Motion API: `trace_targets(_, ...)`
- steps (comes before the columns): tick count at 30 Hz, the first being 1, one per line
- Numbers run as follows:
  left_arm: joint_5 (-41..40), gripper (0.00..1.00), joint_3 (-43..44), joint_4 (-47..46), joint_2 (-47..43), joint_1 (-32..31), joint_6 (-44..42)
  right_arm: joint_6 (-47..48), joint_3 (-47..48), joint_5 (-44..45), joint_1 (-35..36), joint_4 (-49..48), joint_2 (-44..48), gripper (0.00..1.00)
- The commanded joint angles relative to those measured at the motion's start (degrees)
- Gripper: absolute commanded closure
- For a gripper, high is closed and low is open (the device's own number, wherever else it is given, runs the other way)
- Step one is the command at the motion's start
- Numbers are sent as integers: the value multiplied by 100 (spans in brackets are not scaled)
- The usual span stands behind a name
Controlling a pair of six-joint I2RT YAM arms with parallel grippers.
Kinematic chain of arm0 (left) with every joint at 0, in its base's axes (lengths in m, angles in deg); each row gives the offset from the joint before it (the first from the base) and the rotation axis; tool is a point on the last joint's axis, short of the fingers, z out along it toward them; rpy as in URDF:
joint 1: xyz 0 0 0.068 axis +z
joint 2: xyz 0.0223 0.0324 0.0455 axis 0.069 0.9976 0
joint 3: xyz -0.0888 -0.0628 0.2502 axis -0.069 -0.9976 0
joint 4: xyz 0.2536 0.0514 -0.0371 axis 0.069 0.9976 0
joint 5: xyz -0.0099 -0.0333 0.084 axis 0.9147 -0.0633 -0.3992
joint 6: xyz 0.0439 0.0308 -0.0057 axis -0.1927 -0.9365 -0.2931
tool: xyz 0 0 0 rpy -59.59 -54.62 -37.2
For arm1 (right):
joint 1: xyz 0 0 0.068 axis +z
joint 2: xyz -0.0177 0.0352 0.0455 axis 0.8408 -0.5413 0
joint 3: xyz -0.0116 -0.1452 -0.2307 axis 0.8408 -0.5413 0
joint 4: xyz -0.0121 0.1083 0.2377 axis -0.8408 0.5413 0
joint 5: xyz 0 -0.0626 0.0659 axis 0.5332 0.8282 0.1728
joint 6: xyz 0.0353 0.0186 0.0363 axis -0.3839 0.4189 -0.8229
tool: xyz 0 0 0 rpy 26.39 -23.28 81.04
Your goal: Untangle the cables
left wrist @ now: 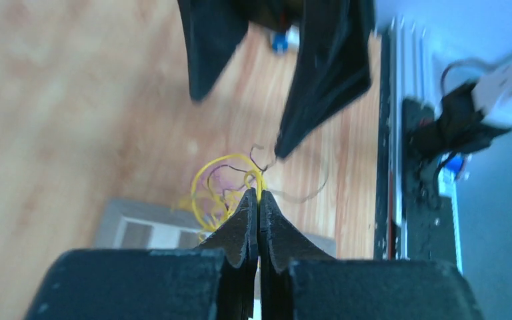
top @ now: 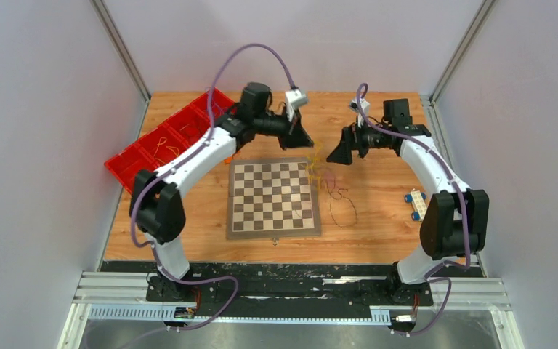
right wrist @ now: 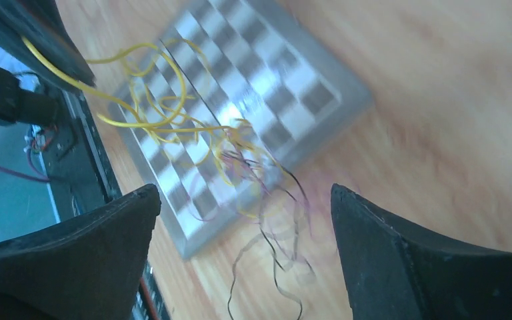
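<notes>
Several thin cables (top: pixel 320 171) hang above a corner of the chessboard (top: pixel 272 198) because my left fingers (left wrist: pixel 257 205) pinch a yellow strand tight. My right fingers (top: pixel 336 154) stand spread wide beside the tangle, ready to draw another strand across the bench (top: pixel 378 218).

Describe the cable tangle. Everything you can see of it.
The cables form a loose knot of very thin wires: mostly yellow loops, with purple and black strands. The knot hangs partly raised over the far right corner of the chessboard, and a black loop trails onto the wooden table. The left hand is shut on a yellow strand. The right hand is open beside the knot.
</notes>
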Motion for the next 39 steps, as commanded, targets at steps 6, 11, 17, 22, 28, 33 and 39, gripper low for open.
trace_targets(6,792,100,377,-1606,-966,579,2163,-1684,-297,-141,1320,-3952,836,0)
trace_targets(11,943,100,424,-2741,-997,780,3373,-1717,-258,935,1820,-4813,323,22)
trace_targets(17,1194,100,797,-3245,-1055,1063,4291,-1602,-493,1064,1849,-5152,-311,50)
trace_targets(22,1211,100,1085,-3344,-1248,1359,4504,-1255,-1068,1143,1828,-4980,-522,77)
trace_targets(28,1174,100,1921,-3154,-1251,1965,4420,-647,-1556,1134,1637,-4354,-477,85)
trace_targets(33,1100,100,3031,-2843,-1057,2553,4297,-114,-1550,1086,1493,-3447,-506,82)
trace_targets(39,890,100,3956,-2632,-937,3118,4189,485,-1515,1240,1476,-2751,-614,80)
